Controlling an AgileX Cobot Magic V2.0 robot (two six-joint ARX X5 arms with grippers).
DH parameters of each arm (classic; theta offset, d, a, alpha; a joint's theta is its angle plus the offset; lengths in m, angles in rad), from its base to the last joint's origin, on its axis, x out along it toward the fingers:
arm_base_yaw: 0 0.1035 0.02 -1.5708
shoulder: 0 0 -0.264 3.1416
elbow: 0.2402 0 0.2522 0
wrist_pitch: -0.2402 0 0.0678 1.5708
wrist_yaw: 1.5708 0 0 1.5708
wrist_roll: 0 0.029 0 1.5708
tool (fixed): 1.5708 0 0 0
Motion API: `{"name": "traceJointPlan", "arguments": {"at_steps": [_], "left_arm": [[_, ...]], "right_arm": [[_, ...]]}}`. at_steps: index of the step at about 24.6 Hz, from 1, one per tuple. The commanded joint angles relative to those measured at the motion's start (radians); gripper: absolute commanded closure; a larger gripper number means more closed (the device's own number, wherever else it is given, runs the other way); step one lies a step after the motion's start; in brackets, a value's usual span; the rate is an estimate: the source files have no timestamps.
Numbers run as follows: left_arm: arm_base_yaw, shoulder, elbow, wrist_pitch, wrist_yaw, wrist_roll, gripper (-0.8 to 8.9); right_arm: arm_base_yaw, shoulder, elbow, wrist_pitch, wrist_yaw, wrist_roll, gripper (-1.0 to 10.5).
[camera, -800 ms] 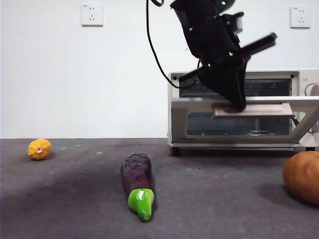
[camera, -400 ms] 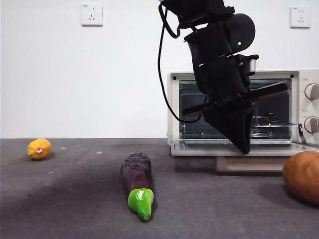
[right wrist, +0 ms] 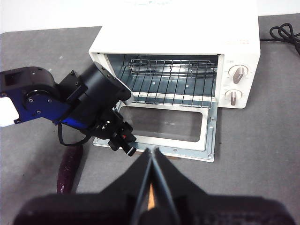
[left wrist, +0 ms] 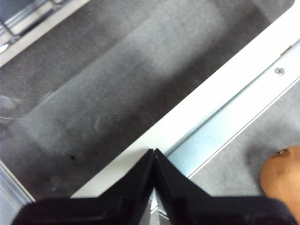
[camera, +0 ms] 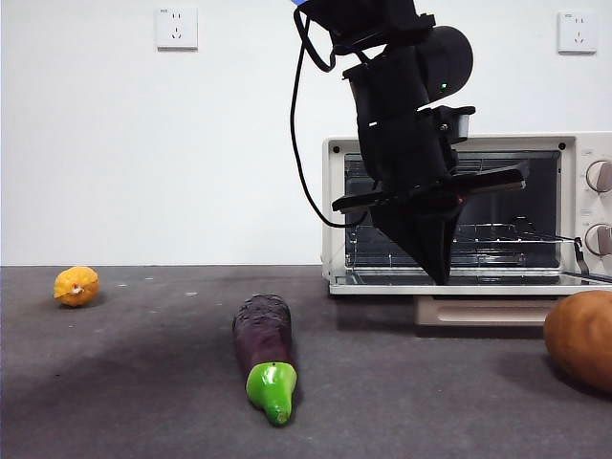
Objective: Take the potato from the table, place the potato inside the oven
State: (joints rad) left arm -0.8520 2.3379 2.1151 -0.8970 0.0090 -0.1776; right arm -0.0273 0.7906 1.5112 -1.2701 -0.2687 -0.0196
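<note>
Door work looks finished: the oven [camera: 459,215] stands with its door [right wrist: 161,125] folded flat and the rack bare, so you are at the step of fetching the potato [camera: 580,337]. It lies on the surface [camera: 143,382] in front of the oven door, untouched. Your left pincer [left wrist: 153,154] hangs over the door's edge, jaws pressed together, gripping nothing. Next you need jaws spread and a reach to the potato. Your right pincer [right wrist: 151,151] waits high above the table in front of the oven, jaws together, empty.

Potato [camera: 580,338] cut by the front view's edge and by the left wrist view's corner, oven [camera: 574,182] clipped alongside, eggplant [right wrist: 68,169] half hidden behind the right gripper [right wrist: 152,152].
</note>
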Motion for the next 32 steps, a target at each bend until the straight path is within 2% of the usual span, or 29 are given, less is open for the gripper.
{"name": "traceJointPlan", "arguments": {"at_steps": [1, 8, 10, 14, 19, 21, 22, 24, 26, 29, 32], "left_arm": [[-0.017, 0.007, -0.008, -0.039, 0.027, -0.001, 8.19], [-0.043, -0.063, -0.008, -0.081, 0.024, 0.033, 8.19], [-0.045, -0.100, -0.008, -0.099, 0.024, 0.050, 8.19], [-0.058, -0.184, -0.008, -0.148, 0.024, 0.076, 8.19], [-0.065, -0.341, -0.008, -0.227, 0.018, 0.112, 8.19], [-0.065, -0.426, -0.008, -0.277, 0.005, 0.134, 8.19], [-0.065, -0.472, -0.008, -0.305, -0.021, 0.138, 8.19], [-0.065, -0.562, -0.008, -0.378, -0.089, 0.148, 8.19], [-0.065, -0.647, -0.009, -0.422, -0.118, 0.162, 8.18], [-0.065, -0.778, -0.010, -0.422, -0.115, 0.161, 8.18], [-0.065, -0.890, -0.016, -0.422, -0.114, 0.151, 8.18]], "right_arm": [[0.002, -0.002, 0.005, 0.003, 0.000, -0.007, 9.5], [0.008, 0.033, 0.005, -0.034, -0.004, -0.021, 9.5], [0.032, 0.049, 0.005, -0.060, -0.003, -0.067, 9.5], [0.098, 0.086, 0.005, -0.094, -0.003, -0.082, 9.5], [0.142, 0.153, 0.005, -0.104, -0.006, -0.038, 9.5], [0.149, 0.202, 0.005, -0.104, -0.048, -0.035, 9.4], [0.154, 0.224, 0.004, -0.104, -0.076, -0.034, 9.2], [0.166, 0.281, 0.004, -0.105, -0.091, -0.022, 7.8], [0.174, 0.333, 0.004, -0.105, -0.076, -0.003, 7.5], [0.174, 0.398, -0.003, -0.105, 0.017, 0.016, 7.4], [0.179, 0.431, -0.051, -0.105, 0.060, 0.040, 5.8]]}}
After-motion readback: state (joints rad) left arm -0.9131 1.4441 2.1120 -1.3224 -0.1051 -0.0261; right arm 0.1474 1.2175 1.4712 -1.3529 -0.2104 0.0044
